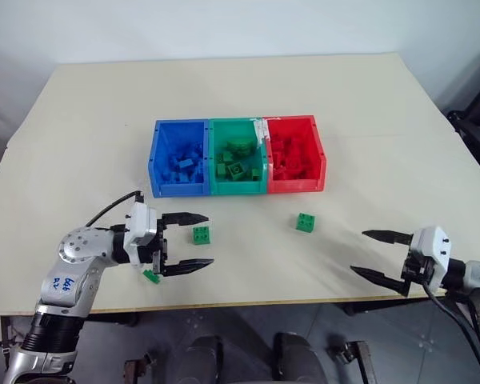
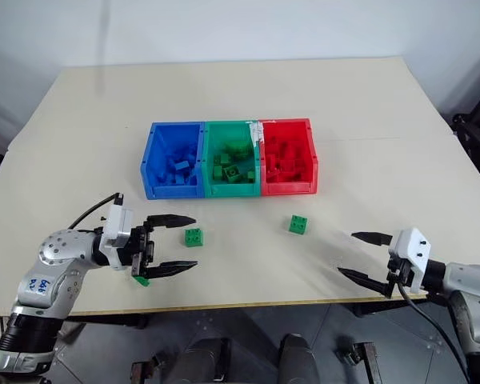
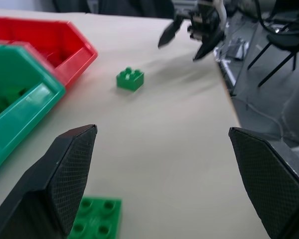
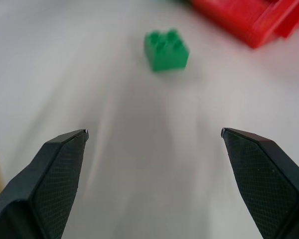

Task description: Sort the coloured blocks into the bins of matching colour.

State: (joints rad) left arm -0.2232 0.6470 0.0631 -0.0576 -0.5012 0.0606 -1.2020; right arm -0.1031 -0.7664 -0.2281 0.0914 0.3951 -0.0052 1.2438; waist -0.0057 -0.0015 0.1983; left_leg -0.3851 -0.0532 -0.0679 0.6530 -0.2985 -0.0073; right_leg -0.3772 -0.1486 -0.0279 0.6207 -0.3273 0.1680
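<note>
We see both grippers, left (image 1: pixel 194 240) and right (image 1: pixel 375 253), spread apart and empty, nearer us than the bins (image 1: pixel 237 156); two green bricks (image 1: pixel 201 234) (image 1: pixel 306 222) lie between.

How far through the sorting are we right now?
Mostly done: the blue bin, green bin and red bin each hold bricks of their own colour. Nothing is in hand; the left end effector and right end effector are both open. Left on the table: three green bricks and.
</note>
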